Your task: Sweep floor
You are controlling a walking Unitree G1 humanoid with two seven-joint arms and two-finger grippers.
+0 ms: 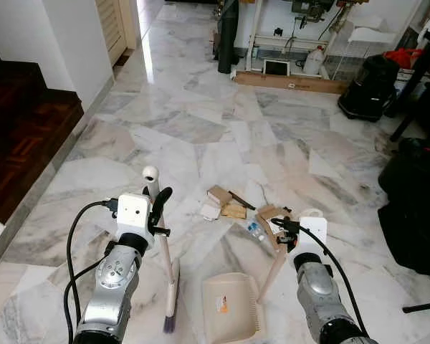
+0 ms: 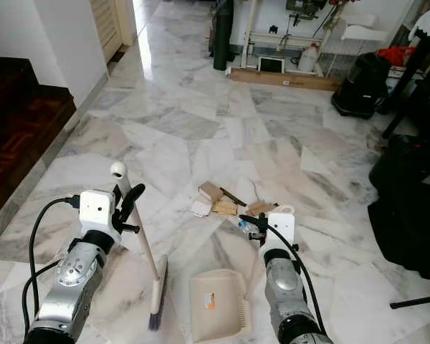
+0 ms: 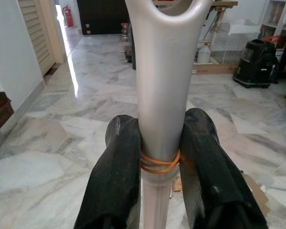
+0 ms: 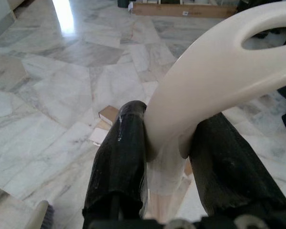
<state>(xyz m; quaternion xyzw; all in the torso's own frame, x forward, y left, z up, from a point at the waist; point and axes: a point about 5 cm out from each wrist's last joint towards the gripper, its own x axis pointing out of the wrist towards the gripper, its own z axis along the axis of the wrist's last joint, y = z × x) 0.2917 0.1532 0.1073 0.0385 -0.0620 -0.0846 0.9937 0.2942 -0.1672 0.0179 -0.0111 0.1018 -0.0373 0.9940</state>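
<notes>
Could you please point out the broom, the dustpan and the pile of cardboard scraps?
broom (image 1: 172,297): left eye view, lower handle.
dustpan (image 1: 229,308): left eye view, tray floor.
cardboard scraps (image 1: 233,210): left eye view, a flat piece.

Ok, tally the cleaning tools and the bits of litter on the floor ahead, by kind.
Broom: 1
Dustpan: 1
Brown cardboard pieces: 3
White scrap: 1
Small plastic bottle: 1
Dark stick: 1
Total: 8
</notes>
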